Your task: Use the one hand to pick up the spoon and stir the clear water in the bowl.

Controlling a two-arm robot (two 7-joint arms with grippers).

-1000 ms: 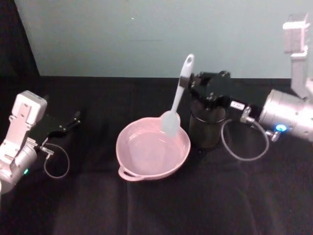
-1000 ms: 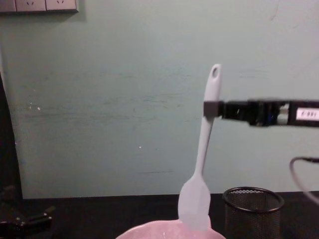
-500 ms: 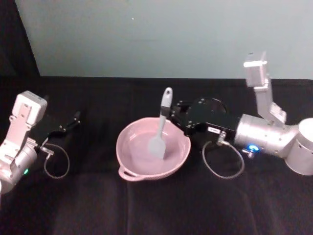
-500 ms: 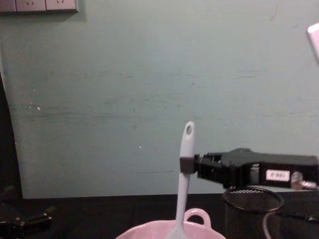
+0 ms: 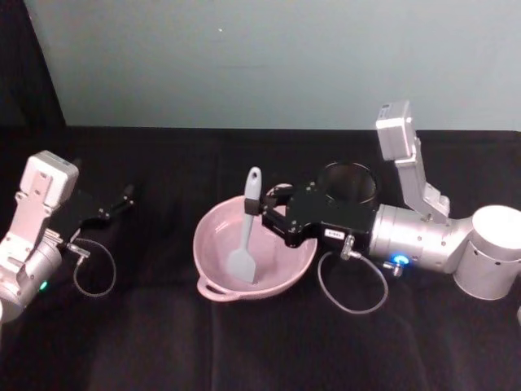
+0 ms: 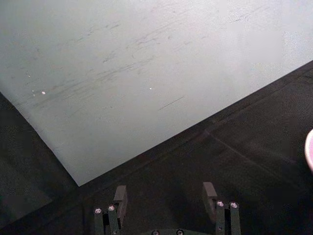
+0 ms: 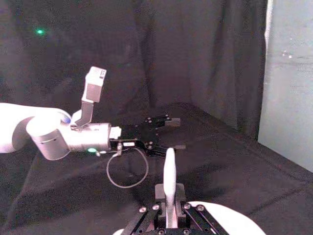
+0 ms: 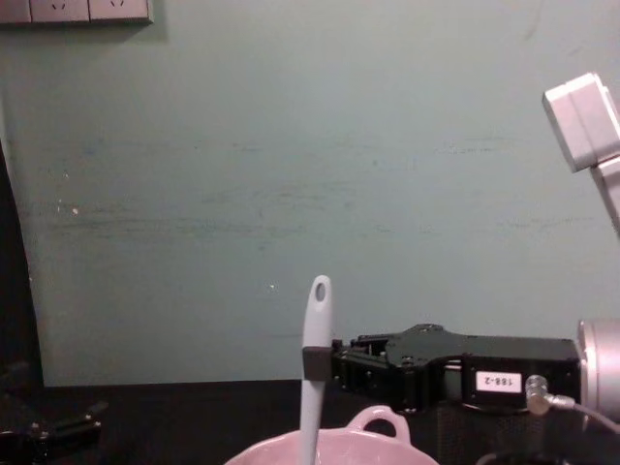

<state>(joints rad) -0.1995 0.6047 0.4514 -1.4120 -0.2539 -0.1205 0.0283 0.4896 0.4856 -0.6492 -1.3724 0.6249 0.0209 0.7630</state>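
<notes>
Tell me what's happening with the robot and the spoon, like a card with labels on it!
right gripper: shut on the spoon's handle, reaching over the bowl
spoon: nearly upright, wide end down inside the bowl
bowl: pink, sitting on the black cloth
mesh cup: behind the right arm, next to the bowl
left gripper: open, parked far to the left, holding nothing

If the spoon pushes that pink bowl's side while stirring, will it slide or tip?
Tipping seems unlikely: the bowl is wide and low. It might slide, though the black cloth likely adds grip. The slim spoon in the right gripper may flex first.
</notes>
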